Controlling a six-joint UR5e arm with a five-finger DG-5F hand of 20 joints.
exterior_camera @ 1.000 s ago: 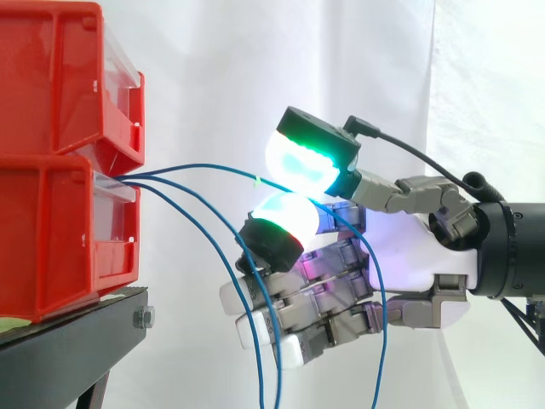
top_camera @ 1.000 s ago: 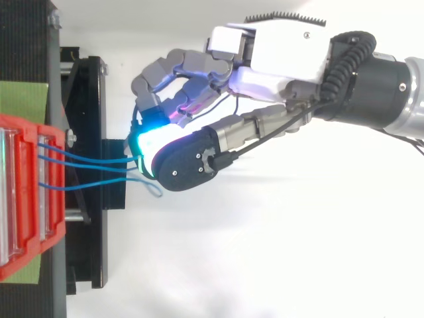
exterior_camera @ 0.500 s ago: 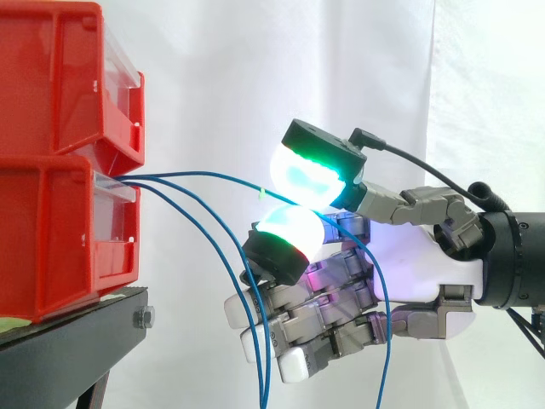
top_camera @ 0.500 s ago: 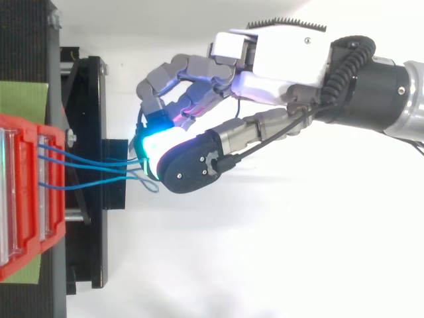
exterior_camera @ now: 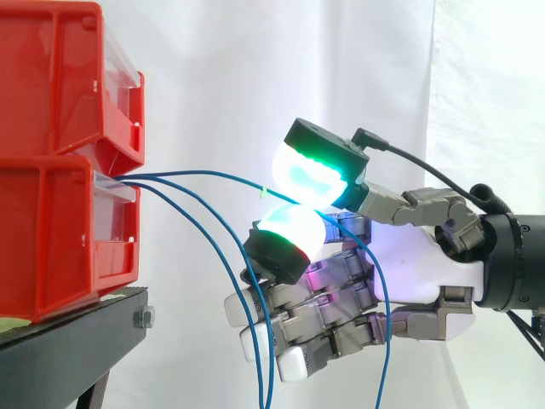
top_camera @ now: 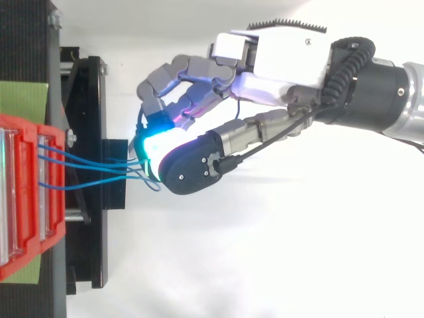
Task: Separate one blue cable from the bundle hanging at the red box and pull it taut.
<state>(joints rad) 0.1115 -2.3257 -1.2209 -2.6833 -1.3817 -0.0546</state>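
Three thin blue cables come out of the front of the lower red box point(exterior_camera: 51, 239). The top blue cable point(exterior_camera: 204, 174) runs almost level to the right, carries a small green mark point(exterior_camera: 264, 191), and passes between two green-glowing fingertips point(exterior_camera: 313, 173). Behind them it drops down past the palm. My hand point(exterior_camera: 409, 264) reaches in from the right and is shut on this cable in a pinch, with its other fingers curled below. The two other cables point(exterior_camera: 223, 252) sag down in front of the curled fingers. From above, the cables point(top_camera: 93, 169) span from the box point(top_camera: 53, 199) to the hand point(top_camera: 278, 59).
A second red box point(exterior_camera: 60, 77) is stacked on the lower one, and both stand on a black stand point(exterior_camera: 77, 341). A white curtain hangs behind. Open space lies to the right of the boxes and below the hand.
The hand has shifted slightly right and down, away from the box, with the top cable held between its pads. The cable's green mark moved with it. Little change in the last half second.
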